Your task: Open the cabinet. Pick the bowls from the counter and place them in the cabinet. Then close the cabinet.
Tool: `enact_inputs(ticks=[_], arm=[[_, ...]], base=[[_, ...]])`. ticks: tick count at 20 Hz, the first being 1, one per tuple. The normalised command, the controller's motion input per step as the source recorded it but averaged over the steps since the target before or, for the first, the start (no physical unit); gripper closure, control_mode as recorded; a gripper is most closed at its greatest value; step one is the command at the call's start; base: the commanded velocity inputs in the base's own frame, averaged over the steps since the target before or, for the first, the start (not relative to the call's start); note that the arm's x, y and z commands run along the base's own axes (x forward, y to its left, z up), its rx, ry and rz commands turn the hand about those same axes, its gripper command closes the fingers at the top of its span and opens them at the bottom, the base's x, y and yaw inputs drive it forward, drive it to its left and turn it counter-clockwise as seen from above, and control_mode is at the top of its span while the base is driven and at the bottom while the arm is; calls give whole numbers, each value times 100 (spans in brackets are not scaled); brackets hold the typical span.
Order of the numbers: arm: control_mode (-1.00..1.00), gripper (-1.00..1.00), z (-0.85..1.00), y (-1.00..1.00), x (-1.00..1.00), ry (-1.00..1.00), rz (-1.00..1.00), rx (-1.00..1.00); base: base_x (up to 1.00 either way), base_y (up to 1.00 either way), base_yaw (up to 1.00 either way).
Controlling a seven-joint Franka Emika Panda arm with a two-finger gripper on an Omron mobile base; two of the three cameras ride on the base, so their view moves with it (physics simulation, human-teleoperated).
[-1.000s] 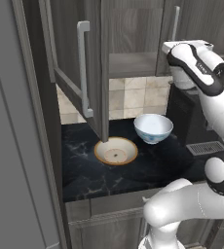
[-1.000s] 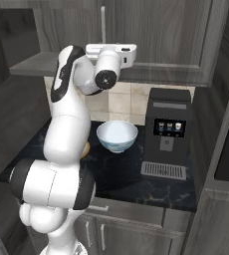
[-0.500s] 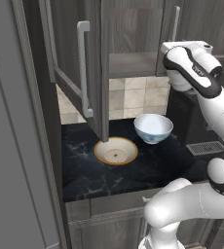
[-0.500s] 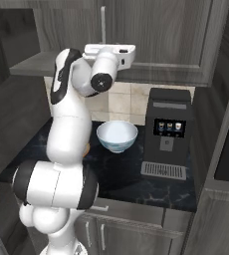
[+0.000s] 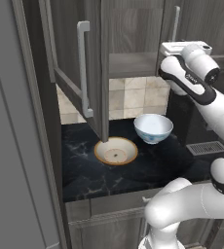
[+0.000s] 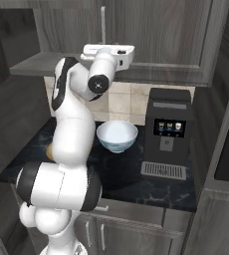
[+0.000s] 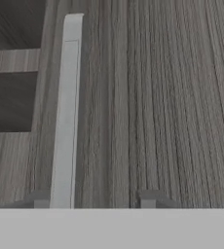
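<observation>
Leftward the gripper has crept toward the right door's handle, jaws half open and narrowing; centre it before closing. Both bowls wait on the table below the handle.

A dark grey-brown wood-grain wall cabinet stands with its left door swung open (its long silver bar handle facing out) above a black marble-look counter holding a shallow cream bowl and a deep white blue-patterned bowl.
</observation>
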Motion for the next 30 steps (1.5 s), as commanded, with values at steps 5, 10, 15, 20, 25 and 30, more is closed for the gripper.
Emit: enact_inputs(ticks=[5, 10, 15, 20, 25, 30], arm=[[-100, 100, 0, 0, 0, 0, 0, 0], [-100, 100, 0, 0, 0, 3, 0, 0], [-100, 100, 0, 0, 0, 4, 0, 0], [-100, 100, 0, -42, -13, 1, -1, 0], [-100, 100, 0, -100, -50, 3, -9, 0], [-100, 100, 0, -100, -54, 5, -10, 0]], base=[[0, 0, 0], [0, 0, 0], [0, 0, 0], [0, 0, 0], [0, 0, 0], [0, 0, 0]])
